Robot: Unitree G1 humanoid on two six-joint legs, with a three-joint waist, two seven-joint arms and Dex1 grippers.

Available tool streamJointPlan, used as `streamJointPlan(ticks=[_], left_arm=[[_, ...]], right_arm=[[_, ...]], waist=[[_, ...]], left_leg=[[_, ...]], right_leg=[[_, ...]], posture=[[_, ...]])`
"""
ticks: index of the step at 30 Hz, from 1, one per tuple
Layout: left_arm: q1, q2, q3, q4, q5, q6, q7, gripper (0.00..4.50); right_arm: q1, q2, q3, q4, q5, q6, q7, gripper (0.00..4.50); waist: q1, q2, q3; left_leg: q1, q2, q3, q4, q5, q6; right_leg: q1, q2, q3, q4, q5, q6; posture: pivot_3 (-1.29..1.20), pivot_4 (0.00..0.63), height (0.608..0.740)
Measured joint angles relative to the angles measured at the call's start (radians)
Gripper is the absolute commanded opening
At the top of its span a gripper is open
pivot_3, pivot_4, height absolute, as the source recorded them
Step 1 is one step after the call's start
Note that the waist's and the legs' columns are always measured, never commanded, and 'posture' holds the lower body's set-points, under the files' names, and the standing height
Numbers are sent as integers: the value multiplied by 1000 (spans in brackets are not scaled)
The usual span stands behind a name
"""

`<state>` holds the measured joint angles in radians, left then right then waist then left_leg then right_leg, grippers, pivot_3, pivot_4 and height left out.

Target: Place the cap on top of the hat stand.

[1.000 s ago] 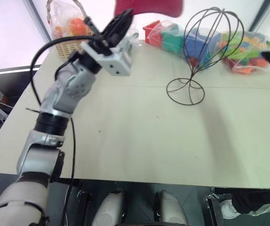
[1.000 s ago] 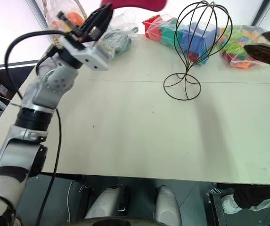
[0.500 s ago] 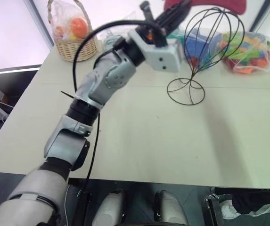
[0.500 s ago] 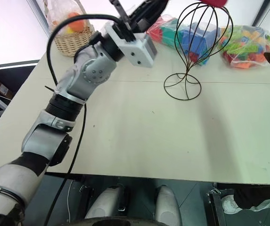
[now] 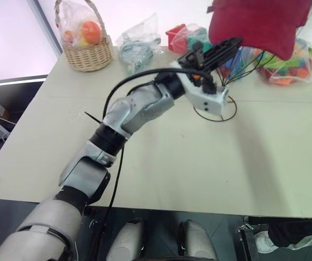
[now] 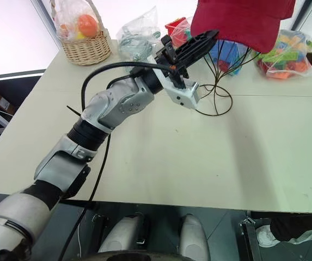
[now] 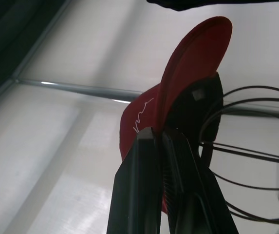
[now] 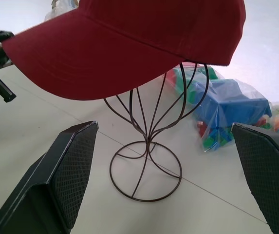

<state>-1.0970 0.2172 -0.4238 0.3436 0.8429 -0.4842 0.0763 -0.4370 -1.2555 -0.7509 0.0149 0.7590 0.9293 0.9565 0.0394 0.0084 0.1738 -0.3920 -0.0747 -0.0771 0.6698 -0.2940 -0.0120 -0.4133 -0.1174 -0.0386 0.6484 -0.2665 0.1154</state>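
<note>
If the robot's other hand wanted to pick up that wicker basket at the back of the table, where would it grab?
Probably the arched handle at its top, from above. The wicker basket stands upright and its handle loops over a plastic bag of fruit that fills the opening, so the rim offers little room. A thin handle suits two narrow fingers, though the bag crowds it.

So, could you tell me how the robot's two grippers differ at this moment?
The left gripper is shut, pinching the cap by its brim; the right gripper stands wide open and holds nothing. The left one reaches up to the hat stand, while the right one faces it from a distance. Both have two black fingers.
</note>
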Motion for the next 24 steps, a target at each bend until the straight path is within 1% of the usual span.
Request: streamJointPlan(ticks=[7,11,18,21,24], left_arm=[[71,-5,-74,-1,48,35,-33,37],[85,-23,-103,-2,52,50,-66,37],[106,-51,-141,-5,85,87,-73,37],[121,-81,-142,-2,77,110,-74,37],[150,-112,-133,3,38,133,-76,37]], right_arm=[[-5,0,16,0,3,1,-18,4500],[-1,0,16,-1,7,2,-19,4500],[20,2,-7,-4,10,21,-20,4500],[34,2,-12,-12,11,29,-21,4500],[50,2,-25,-15,11,37,-20,4500]], waist=[[1,0,0],[1,0,0],[1,0,0],[2,0,0],[2,0,0]], left_leg=[[0,0,0,0,0,0],[0,0,0,0,0,0],[0,0,0,1,0,0],[0,0,0,3,-1,1],[0,0,-1,6,-2,3]], right_leg=[[0,0,0,0,0,0],[0,0,0,0,0,0],[1,0,0,0,0,0],[2,0,0,0,0,0],[3,0,0,1,0,0]], posture=[[0,150,740],[0,150,740],[0,150,740],[0,150,740],[0,150,740]])
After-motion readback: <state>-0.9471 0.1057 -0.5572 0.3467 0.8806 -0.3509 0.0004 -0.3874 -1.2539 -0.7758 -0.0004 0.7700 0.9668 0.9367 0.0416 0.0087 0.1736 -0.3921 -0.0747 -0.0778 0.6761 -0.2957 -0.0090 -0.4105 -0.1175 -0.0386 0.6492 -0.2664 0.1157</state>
